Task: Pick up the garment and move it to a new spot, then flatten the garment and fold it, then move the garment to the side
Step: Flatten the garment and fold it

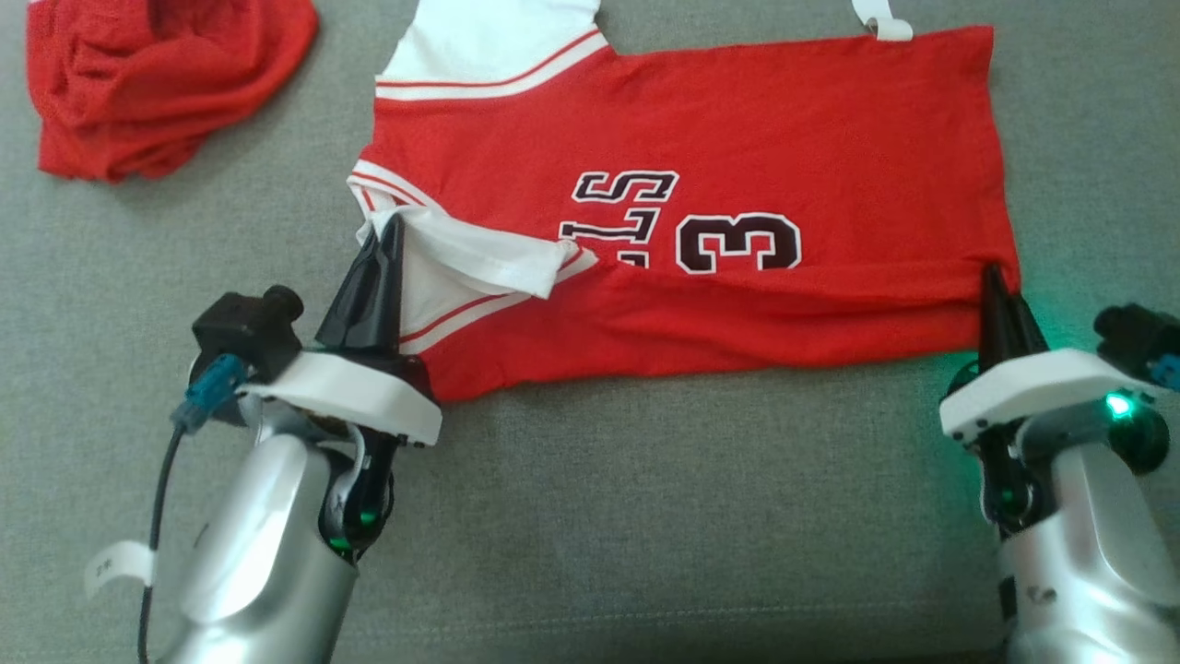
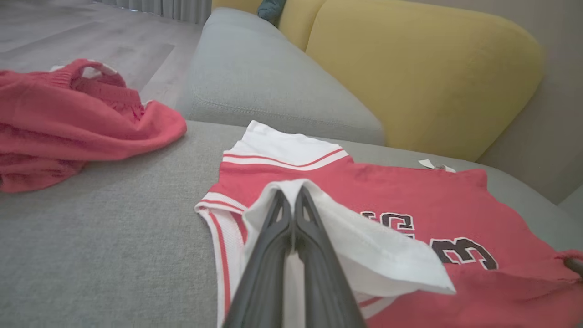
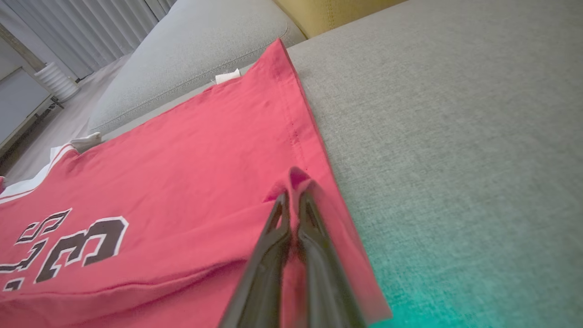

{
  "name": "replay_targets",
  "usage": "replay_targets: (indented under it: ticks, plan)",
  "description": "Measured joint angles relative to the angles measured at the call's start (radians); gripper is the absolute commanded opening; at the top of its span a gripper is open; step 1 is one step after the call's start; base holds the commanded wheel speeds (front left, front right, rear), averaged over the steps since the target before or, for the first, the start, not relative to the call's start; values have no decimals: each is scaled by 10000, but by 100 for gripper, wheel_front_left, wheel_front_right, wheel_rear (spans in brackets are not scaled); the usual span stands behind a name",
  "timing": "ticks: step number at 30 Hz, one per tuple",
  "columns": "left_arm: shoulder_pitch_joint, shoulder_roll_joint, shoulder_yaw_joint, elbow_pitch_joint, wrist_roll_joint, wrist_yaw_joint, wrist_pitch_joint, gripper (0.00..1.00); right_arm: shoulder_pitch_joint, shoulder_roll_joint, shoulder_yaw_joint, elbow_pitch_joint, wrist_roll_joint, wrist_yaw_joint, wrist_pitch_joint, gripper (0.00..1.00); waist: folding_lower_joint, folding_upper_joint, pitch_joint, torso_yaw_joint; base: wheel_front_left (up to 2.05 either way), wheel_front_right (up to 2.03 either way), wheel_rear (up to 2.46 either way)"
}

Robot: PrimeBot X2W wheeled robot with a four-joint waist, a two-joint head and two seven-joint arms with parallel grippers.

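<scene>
The garment is a red jersey with white striped sleeves and a dark number 3, lying spread on the grey sofa seat. Its near long edge is lifted and partly folded over. My left gripper is shut on the white near sleeve, which drapes over the fingers. My right gripper is shut on the red hem corner at the garment's right end. The jersey and its number show in both wrist views.
A crumpled red cloth lies at the far left of the seat. A grey cushion and a yellow backrest rise behind the jersey. Bare seat lies in front of the jersey and to its right.
</scene>
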Motion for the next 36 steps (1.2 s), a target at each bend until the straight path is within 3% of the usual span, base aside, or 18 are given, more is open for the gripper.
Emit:
replay_targets:
  ticks: [3,4,5,6,7,8,16,23,29,36]
  plan:
    - [-165,-61,138,431,98,-35,0,0,-400,0,-81,533,-188,0,-314,0,0,0,86,-31,0,0,0]
    - [-218,-100,150,554,98,-52,0,0,-523,0,-144,692,-259,0,-437,31,0,0,97,-32,0,0,0]
    - [-271,-144,157,619,140,-121,0,9,-642,-2,-188,817,-322,0,-585,65,0,0,104,-27,0,0,0]
    - [-317,-184,161,637,232,-128,0,42,-747,-4,-205,924,-353,0,-725,100,0,0,107,-19,0,0,0]
    - [-354,-232,163,639,276,-173,0,83,-851,-4,-213,1022,-351,0,-880,100,0,0,105,-12,0,0,0]
    - [-377,-265,174,637,301,-209,-2,100,-931,-4,-236,1076,-351,0,-1058,100,0,0,99,-6,0,0,0]
    - [-85,-355,477,-92,347,-355,-2,100,-1183,-17,-581,932,-533,0,-1883,100,0,0,-90,27,0,0,0]
    - [1954,-171,604,-1275,228,-336,94,100,-341,-17,-533,-593,-1076,0,-1877,100,0,1,-534,134,0,0,0]
    - [3262,159,629,-2096,-130,-130,1193,100,1184,-13,-150,-1860,-1101,0,-1223,100,0,0,-918,260,0,0,0]
    - [3728,184,617,-2320,-834,115,2704,100,1597,-10,176,-2817,-938,0,-746,100,0,0,-1046,258,0,0,0]
